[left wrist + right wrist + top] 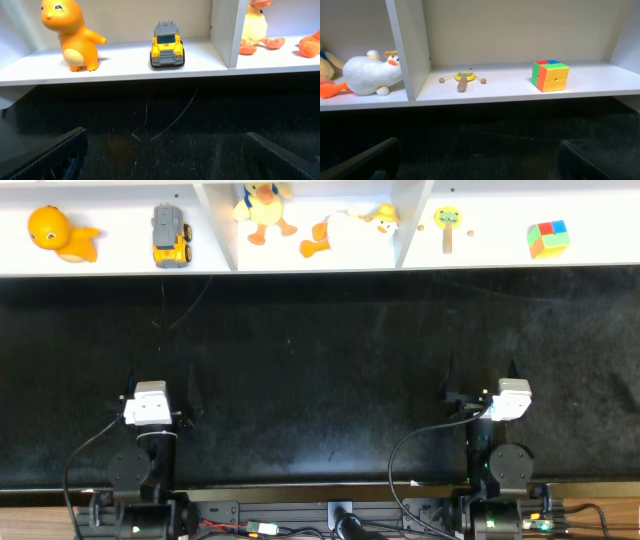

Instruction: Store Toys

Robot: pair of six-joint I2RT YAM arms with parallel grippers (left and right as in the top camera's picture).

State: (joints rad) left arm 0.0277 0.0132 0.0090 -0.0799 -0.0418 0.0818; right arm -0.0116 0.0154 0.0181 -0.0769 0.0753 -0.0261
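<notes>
My left gripper [160,388] and right gripper [480,383] both spread wide, holding nothing, over the near part of the black mat [320,350], toys on the far white shelf [110,264], orange figure [60,232] and yellow truck [171,235] left, yellow plush duck [264,210] and white plush duck [350,232] middle, rattle [447,222] and colour cube [547,237] right

Both arms sit folded back close to their bases, the left arm [150,465] at the left and the right arm [492,460] at the right, well apart from each other. Each forearm rises over its base and the wrist points forward, away from the bases. The left gripper [160,385] is level, its two dark fingers [55,155] spread wide. The right gripper [480,380] mirrors that pose, and its fingers [592,160] are likewise held far apart.
</notes>
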